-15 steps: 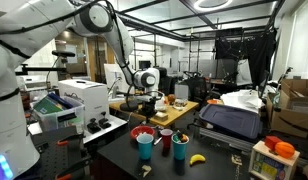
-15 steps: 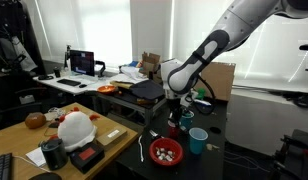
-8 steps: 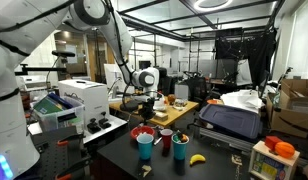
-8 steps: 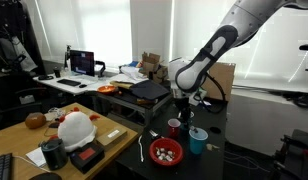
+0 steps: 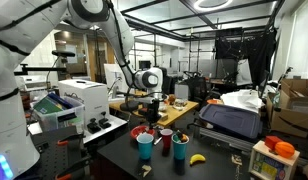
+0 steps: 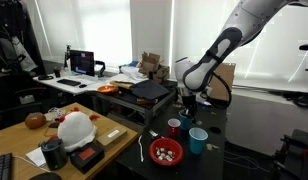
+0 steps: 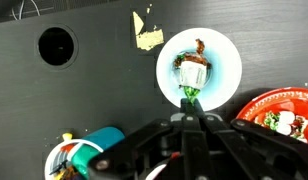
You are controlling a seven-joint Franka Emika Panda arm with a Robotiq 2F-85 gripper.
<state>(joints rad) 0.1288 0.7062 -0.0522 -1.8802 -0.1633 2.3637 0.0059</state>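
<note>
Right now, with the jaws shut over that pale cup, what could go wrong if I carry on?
1. In the wrist view a small white-and-green item lines up with the pale blue cup at the tips of the shut jaws. It hangs from the jaws and is not yet inside, so opening off-centre might drop it on the rim.
2. The red bowl stands close beside the cup; a sideways move while low could knock it.

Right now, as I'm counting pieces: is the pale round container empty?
It looks empty so far: in the wrist view, a small item hangs from the jaws over the container.
</note>
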